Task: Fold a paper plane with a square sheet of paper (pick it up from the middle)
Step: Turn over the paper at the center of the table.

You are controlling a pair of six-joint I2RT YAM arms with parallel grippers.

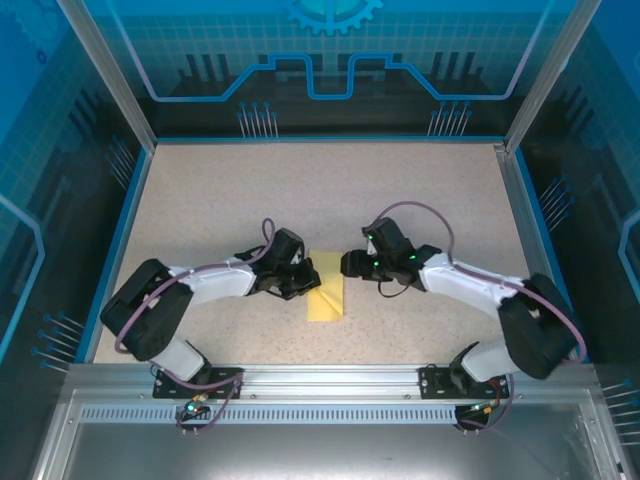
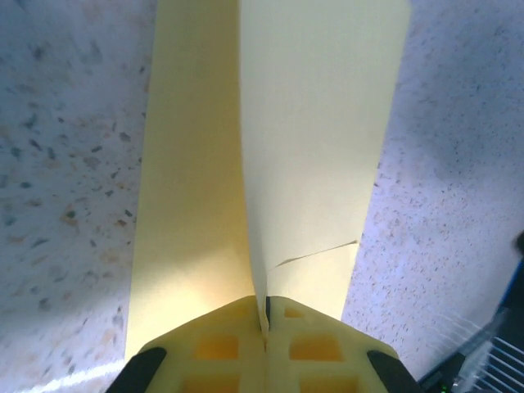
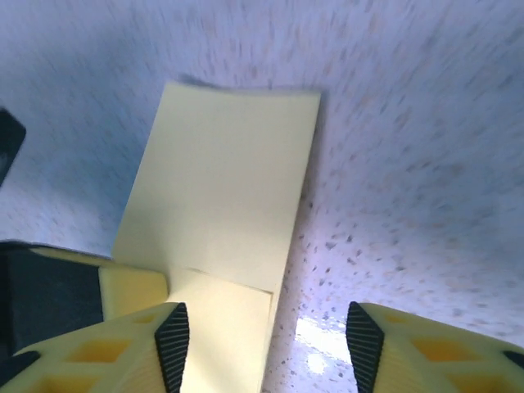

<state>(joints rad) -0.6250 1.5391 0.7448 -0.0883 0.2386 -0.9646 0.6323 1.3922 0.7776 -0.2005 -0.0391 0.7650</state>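
The folded sheet of paper (image 1: 328,298) lies mid-tabletop (image 1: 300,190) between the arms, its long axis running near to far. The left gripper (image 2: 264,323) is pinching its raised fold. The right gripper (image 3: 268,332) is spread over one end.

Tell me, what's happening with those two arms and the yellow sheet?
Left tool shut on yellow paper, partly folded. Right tool open over its edge. Nothing in the way.

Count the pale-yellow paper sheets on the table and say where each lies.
1. The folded pale-yellow paper sheet lies near the middle of the speckled table, a raised flap pinched in the left claw; the open right claw hovers over it. None seems hidden.
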